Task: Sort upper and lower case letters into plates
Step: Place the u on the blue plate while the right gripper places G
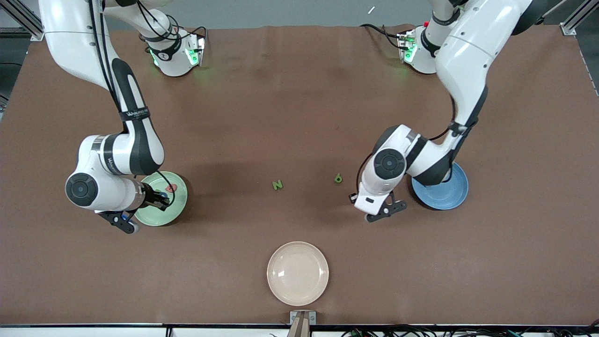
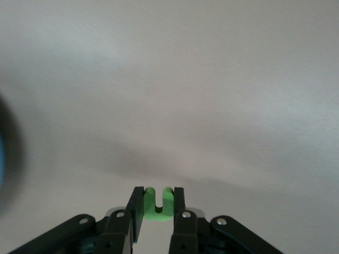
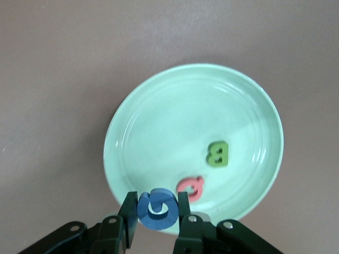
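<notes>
My left gripper is shut on a green u, low over the bare table; in the front view that gripper hangs beside the sky blue plate, whose inside the arm partly hides. My right gripper is shut on a blue G above the rim of the mint green plate. A green B and a pink-red Q lie in that plate. A green N and a green 9-like letter lie on the table between the plates.
A cream-white plate with nothing on it sits near the table's front edge, nearer to the front camera than the N. Brown table stretches around the plates and letters.
</notes>
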